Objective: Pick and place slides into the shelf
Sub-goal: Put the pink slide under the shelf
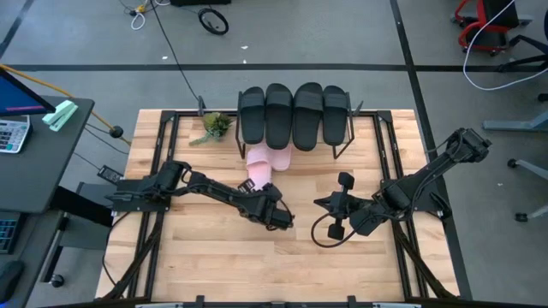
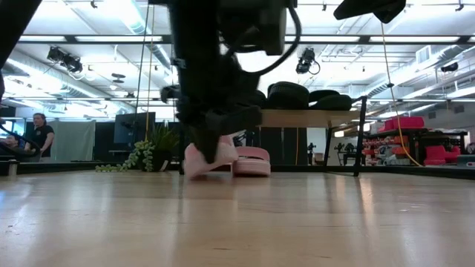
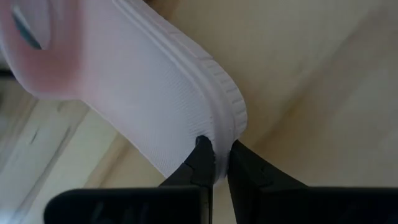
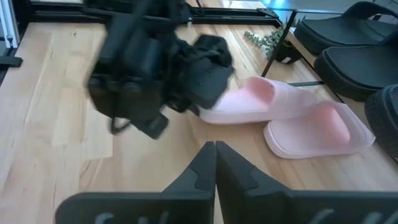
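Observation:
Several black slides (image 1: 294, 115) lie side by side on top of the shelf (image 1: 364, 128) at the table's far middle. Two pale pink slides are on the table in front of the shelf. One (image 4: 317, 130) lies flat. The other (image 4: 249, 99) has my left gripper (image 3: 221, 158) shut on its near end. My right gripper (image 4: 215, 149) is shut on nothing and hovers to the right of the pink slides, above the table's middle (image 1: 321, 204). My left gripper pinches the ribbed rim of the pink slide's sole (image 3: 219, 134) between its two fingers, at the end nearest the table's front. The fingers slant down from the near left side. The slide stays low, and its far end (image 2: 194, 169) seems to rest on the table.
A small green plant (image 1: 210, 127) lies left of the shelf. The shelf's black legs (image 1: 342, 150) stand just behind the pink slides. Bare wooden tabletop (image 1: 214, 257) stretches toward the front edge. In the low view a person (image 2: 37, 133) stands far off in the room.

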Robot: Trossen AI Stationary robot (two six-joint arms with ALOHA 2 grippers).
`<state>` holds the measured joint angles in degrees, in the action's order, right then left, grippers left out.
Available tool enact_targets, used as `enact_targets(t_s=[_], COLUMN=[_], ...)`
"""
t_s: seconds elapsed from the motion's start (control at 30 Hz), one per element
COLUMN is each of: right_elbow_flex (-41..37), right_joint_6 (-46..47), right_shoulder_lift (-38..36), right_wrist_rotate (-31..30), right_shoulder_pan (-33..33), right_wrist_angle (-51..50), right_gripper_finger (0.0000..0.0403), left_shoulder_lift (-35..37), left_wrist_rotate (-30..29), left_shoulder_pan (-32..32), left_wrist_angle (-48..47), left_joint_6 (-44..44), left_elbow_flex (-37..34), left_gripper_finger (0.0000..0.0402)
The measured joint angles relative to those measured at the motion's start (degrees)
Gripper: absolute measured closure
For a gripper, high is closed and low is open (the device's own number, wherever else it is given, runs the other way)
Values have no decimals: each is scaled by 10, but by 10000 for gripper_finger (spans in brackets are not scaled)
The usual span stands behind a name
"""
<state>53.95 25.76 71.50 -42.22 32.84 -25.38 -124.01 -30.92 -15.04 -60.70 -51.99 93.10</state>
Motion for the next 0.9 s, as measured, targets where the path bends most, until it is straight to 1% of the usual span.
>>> enact_targets(t_s=[0.17,0.3,0.47,0.7,0.9], right_elbow_flex=[0,0,0,0,0], right_joint_6=[0,1,3,8,8], right_shoulder_lift=[0,0,0,0,0], right_wrist_rotate=[0,0,0,0,0], right_shoulder_pan=[0,0,0,0,0], right_wrist_angle=[-4,-4,-4,-4,-4], right_gripper_finger=[392,391,393,391,391], left_shoulder_lift=[0,0,0,0,0], left_wrist_rotate=[0,-3,-2,-12,17], left_shoulder_pan=[-23,-18,9,61,97], left_wrist_angle=[-79,-81,-37,-14,-3], left_joint_6=[-57,-63,-23,29,64], left_elbow_flex=[0,0,0,0,0], left_gripper_finger=[374,374,374,374,370])
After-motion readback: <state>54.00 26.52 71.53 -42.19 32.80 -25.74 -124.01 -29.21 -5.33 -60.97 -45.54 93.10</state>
